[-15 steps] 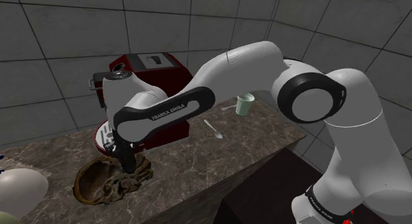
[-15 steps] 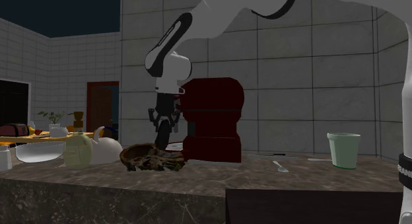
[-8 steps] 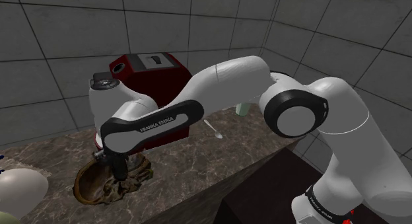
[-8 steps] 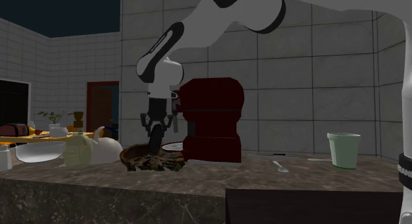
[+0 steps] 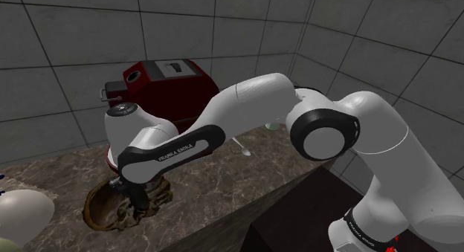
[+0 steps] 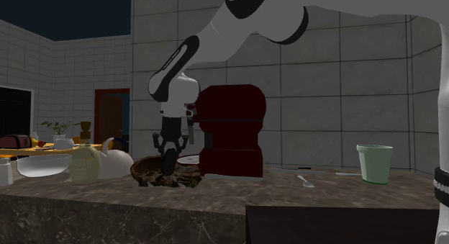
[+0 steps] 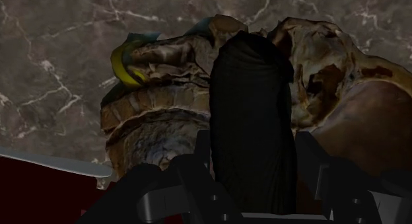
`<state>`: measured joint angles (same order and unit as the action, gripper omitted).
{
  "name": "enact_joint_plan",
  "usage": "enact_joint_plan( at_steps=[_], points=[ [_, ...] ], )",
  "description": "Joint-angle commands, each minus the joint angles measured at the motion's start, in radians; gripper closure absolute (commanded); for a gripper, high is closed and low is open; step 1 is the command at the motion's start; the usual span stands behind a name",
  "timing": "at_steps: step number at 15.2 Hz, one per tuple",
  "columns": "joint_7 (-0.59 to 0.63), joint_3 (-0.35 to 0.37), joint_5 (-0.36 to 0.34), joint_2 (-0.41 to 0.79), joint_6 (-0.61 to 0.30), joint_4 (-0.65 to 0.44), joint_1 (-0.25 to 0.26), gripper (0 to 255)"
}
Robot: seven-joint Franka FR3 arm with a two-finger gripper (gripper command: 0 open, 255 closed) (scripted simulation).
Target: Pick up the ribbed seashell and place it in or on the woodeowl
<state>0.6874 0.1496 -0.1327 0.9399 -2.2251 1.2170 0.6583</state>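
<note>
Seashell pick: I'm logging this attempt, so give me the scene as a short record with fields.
surface: dark marble counter
bowl: brown, on the counter
seashell: black, ribbed, held in the gripper over the bowl
gripper: low over bowl
behind them: red coffee machine
further along: green cup, white spoon

Red coffee machine [image 5: 167,87] stands just behind wooden bowl [image 5: 91,207]; approach from the wall side blocked. Surface [image 5: 223,182] toward spoon [image 6: 306,181] and green cup [image 6: 375,162] open. White vessels [image 6: 108,163] crowd the second exterior view's left.
</note>
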Motion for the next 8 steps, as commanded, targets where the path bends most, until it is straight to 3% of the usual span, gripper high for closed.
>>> enact_joint_plan(
  at_steps=[1,7,8],
  points=[
    [0.000,0.000,0.000,0.005,-0.003,-0.003,0.000,255],
    [0.000,0.000,0.000,0.005,-0.003,-0.003,0.000,255],
    [0.000,0.000,0.000,0.005,-0.003,-0.003,0.000,0]
  ],
)
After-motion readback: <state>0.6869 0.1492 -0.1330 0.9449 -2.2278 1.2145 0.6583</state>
